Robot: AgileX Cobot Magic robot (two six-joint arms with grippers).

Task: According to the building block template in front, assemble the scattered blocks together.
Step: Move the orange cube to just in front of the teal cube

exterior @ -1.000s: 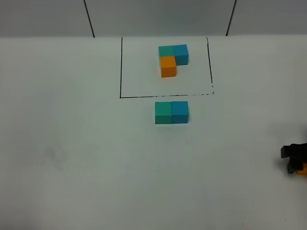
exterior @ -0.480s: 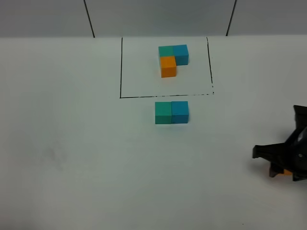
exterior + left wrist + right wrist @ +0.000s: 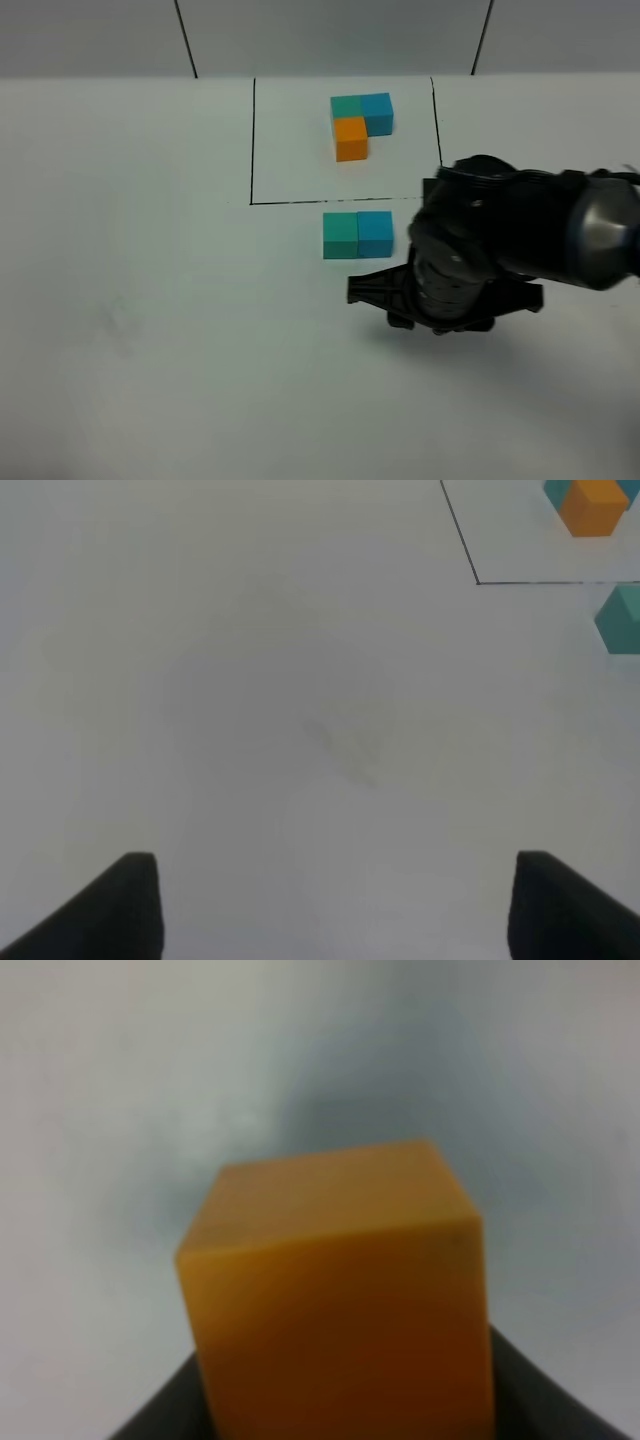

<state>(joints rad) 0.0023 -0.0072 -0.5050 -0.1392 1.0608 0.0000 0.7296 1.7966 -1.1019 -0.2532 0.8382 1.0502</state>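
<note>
Of the scattered blocks, the teal block (image 3: 340, 236) and the blue block (image 3: 375, 233) sat touching side by side on the table (image 3: 150, 330). They lay just outside the near line of the black frame (image 3: 252, 140), teal on the left and blue on the right. That matched the back row of the building block template (image 3: 358, 122) inside the frame, so I judged that part of the job done.

The orange block (image 3: 335, 1290) was the piece left over. It was pinched between the jaws of the right gripper (image 3: 445, 300), which had closed snugly on its sides. From the high camera the block itself was hidden under the arm. The gripper hung near the pair, on their near side and off towards the right. I could not tell how high the block sat above the table.

In the template the orange cube sits against the near face of the teal one. What remained, to my eye, was to carry the orange block over to the left, set it flush against the teal block's near side, and let go.

The left gripper (image 3: 340, 910) was well away over bare table, jaws apart with nothing between them.
</note>
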